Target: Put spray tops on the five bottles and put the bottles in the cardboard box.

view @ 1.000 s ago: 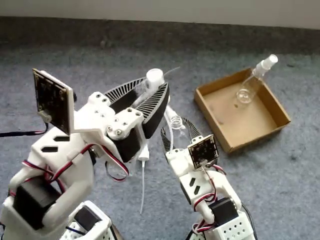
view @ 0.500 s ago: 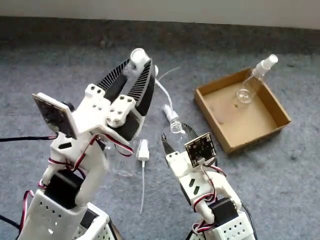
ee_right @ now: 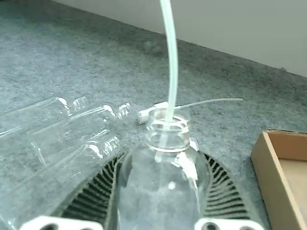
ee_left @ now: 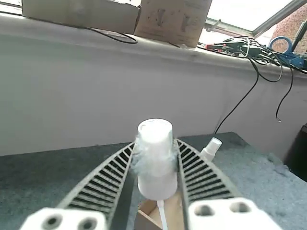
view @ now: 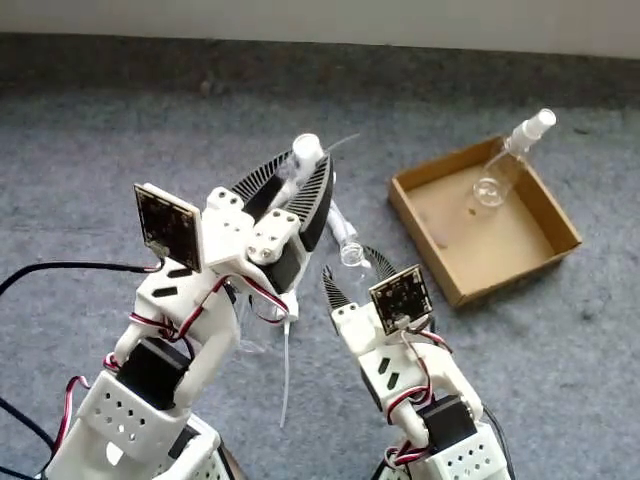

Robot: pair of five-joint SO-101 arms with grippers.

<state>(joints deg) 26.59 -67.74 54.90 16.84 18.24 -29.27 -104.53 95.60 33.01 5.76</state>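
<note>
The cardboard box (view: 420, 240) sits on the grey bench (view: 120, 150). One capped bottle (view: 500, 170) leans inside the box, its spray head poking out over the far rim.

Outside the box, near the wall opposite that bottle, the right end effector (view: 353, 264) is closed around the body of an open bottle (ee_right: 163, 187) and holds it neck-up. The left end effector (view: 300, 172) is farther from the box than the right one and higher. Its ribbed fingers (ee_left: 201, 177) are pinched on a white spray top (ee_left: 155, 158). That top's dip tube (ee_right: 169, 72) runs down from it and enters the neck of the open bottle. The head itself stands well apart from the neck.

Three bare bottles (ee_right: 72, 129) lie on their sides on the bench, side by side, beyond the right end effector from the box. A loose spray top (ee_right: 152, 111) lies just past the held bottle's neck, its thin tube pointing toward the box side.
</note>
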